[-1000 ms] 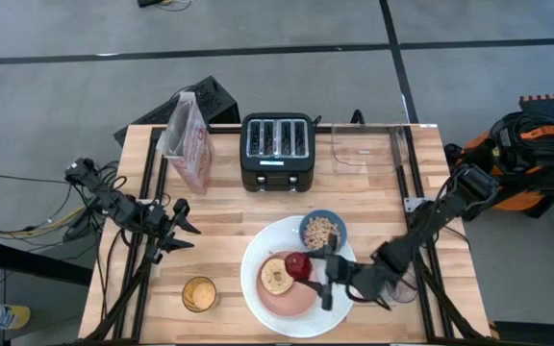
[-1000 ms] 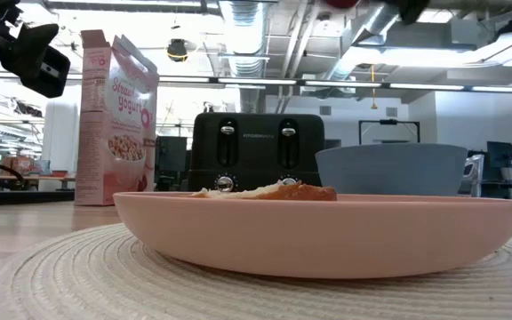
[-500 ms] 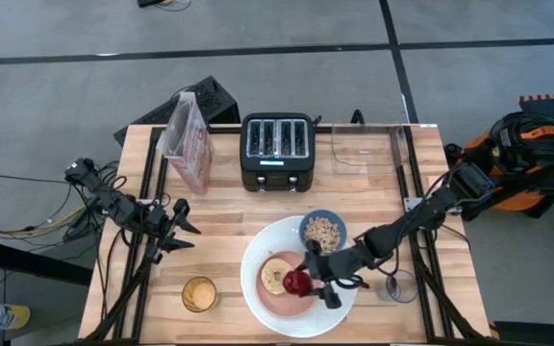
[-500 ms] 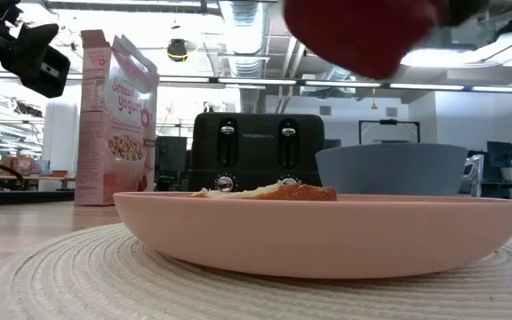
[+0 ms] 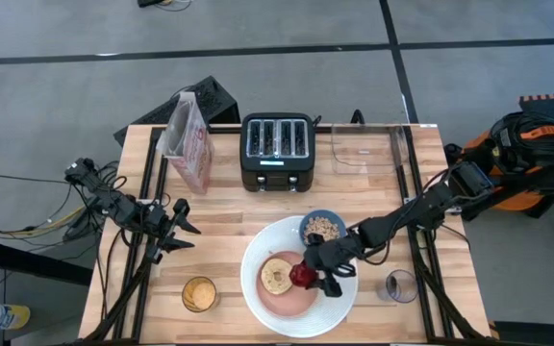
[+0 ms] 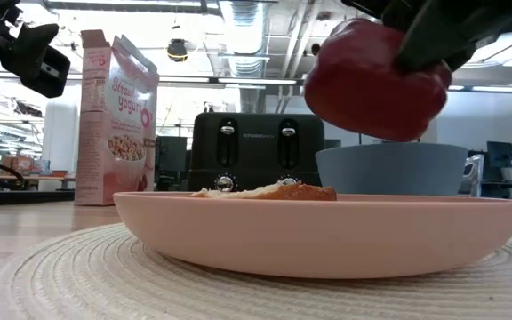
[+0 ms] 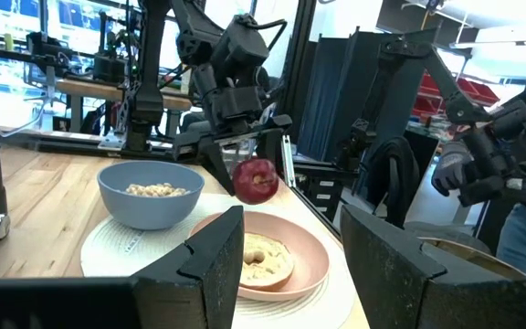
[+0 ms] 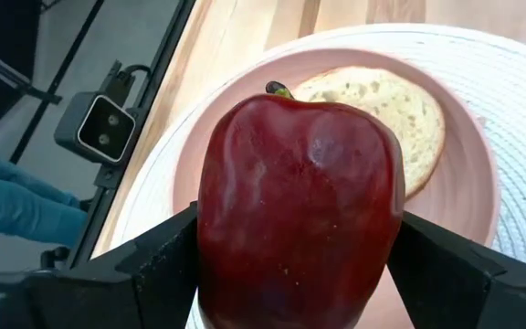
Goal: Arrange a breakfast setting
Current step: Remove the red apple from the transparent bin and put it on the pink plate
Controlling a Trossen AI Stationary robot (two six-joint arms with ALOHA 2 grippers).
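A large round white woven plate (image 5: 258, 306) lies at the table's near middle. On it rest a pink plate (image 5: 279, 300) with a toasted bagel half (image 5: 276, 277) and a blue bowl (image 5: 323, 229) of cereal. My right gripper (image 5: 312, 274) is shut on a red apple (image 5: 301, 277) above the pink plate (image 6: 327, 233), beside the bagel. My left gripper (image 5: 183, 234) is open and empty over the table's left part. The dark spoon is out of view. My right gripper pinches the red apple by two opposite sides (image 8: 213, 228) between its two fingers (image 8: 158, 270). It slants down from the table's right side. The apple's stem (image 8: 277, 90) points away from the wrist. The apple (image 6: 376, 80) hangs clear above the pink plate.
A black toaster (image 5: 277, 152) and a pink cereal box (image 5: 188, 142) stand at the back. A clear container (image 5: 368, 149) lies at the back right. A cup of orange drink (image 5: 198, 294) stands at the near left, and an empty glass (image 5: 399, 285) at the near right.
My right gripper has carried the apple down over the pink plate, beside the bagel. It stays shut on the apple, which is still clear of the plate.
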